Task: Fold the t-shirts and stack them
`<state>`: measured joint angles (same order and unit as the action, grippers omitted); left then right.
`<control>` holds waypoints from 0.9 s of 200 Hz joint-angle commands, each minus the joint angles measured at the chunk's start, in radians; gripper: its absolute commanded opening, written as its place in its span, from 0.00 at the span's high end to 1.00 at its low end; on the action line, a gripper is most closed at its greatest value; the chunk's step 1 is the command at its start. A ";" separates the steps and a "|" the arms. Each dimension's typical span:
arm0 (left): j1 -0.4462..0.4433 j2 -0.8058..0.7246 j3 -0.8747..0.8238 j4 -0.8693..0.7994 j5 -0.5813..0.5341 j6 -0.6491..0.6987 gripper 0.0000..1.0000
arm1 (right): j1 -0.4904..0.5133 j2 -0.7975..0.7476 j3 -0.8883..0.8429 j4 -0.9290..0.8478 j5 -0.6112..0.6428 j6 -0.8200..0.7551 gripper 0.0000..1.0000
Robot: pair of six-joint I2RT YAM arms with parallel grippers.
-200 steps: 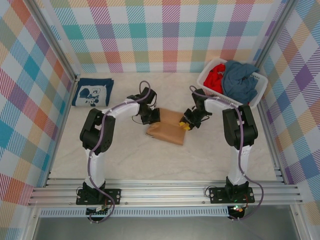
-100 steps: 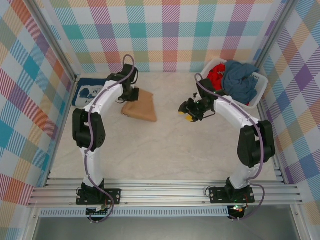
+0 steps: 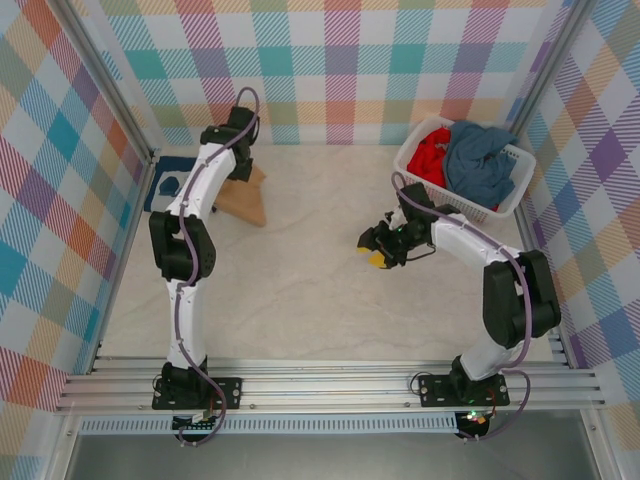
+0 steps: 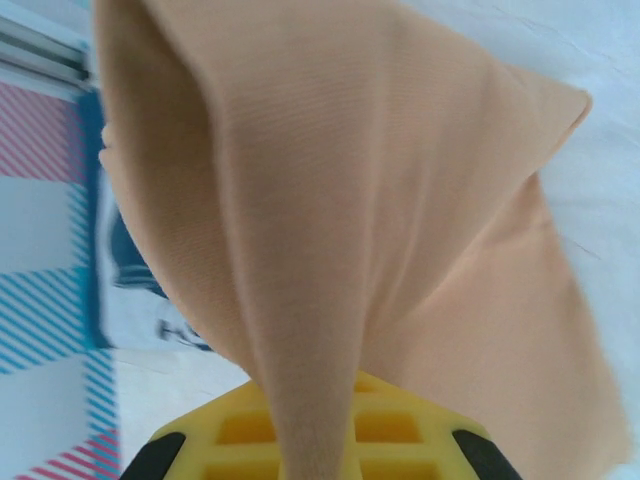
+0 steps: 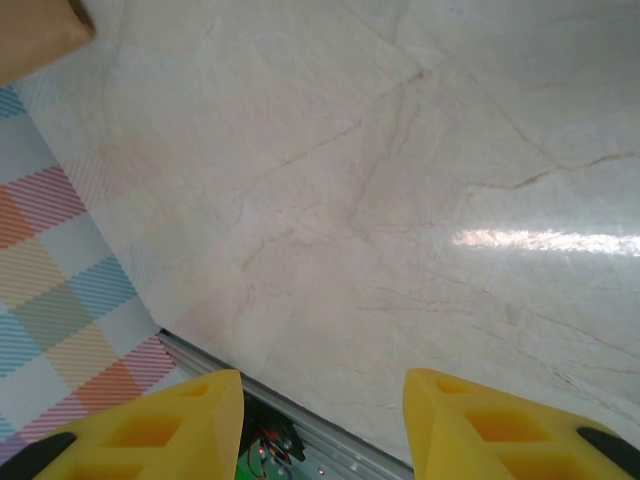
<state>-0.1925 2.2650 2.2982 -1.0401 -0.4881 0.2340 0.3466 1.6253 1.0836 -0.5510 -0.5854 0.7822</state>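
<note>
Top view, worktop (image 3: pixel 300 300): pale marble-look slab with faint veins.
Top view, room: plaid walls (image 3: pixel 330 60) in pastel checks stand on three sides, and aluminium rails (image 3: pixel 330 385) run along the near edge.
Top view, basket (image 3: pixel 410 165): white and slatted, in the far right corner. It holds a red t-shirt (image 3: pixel 430 155) and a grey-blue t-shirt (image 3: pixel 480 165).
Top view, left hand (image 3: pixel 240 170): far left of the basket by the back wall, clenched on the tan t-shirt (image 3: pixel 247 202), which droops below it.
Top view, navy t-shirt (image 3: pixel 168 185): lies flat, farther left of the basket than the tan one, partly behind the left arm.
Top view, right hand (image 3: pixel 378 252): near the basket's near-left side, above the worktop, released.
Left wrist view, cloth: tan ribbed folds spill out over the yellow fingers (image 4: pixel 240 430). The navy t-shirt's white print peeks out at the left.
Right wrist view, surface: glossy worktop with a streak of glare, plaid wall and rail at the left, a tan corner at the top left.
Right wrist view, fingers (image 5: pixel 150 430): yellow, apart, nothing between them.
</note>
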 commanded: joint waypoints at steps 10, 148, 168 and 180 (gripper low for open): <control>0.030 0.062 0.140 -0.017 -0.096 0.200 1.00 | -0.001 -0.036 -0.091 0.127 -0.072 0.052 0.54; 0.222 0.194 0.274 0.065 -0.020 0.303 1.00 | -0.001 -0.065 -0.228 0.203 -0.022 0.125 0.54; 0.244 0.213 0.286 0.095 -0.009 0.305 1.00 | -0.002 -0.076 -0.253 0.196 -0.021 0.126 0.54; 0.257 0.235 0.311 0.092 -0.016 0.295 1.00 | -0.002 -0.079 -0.260 0.184 -0.018 0.124 0.54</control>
<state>0.0216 2.4569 2.5668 -0.9932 -0.4950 0.5220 0.3466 1.5719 0.8486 -0.3382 -0.6029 0.9024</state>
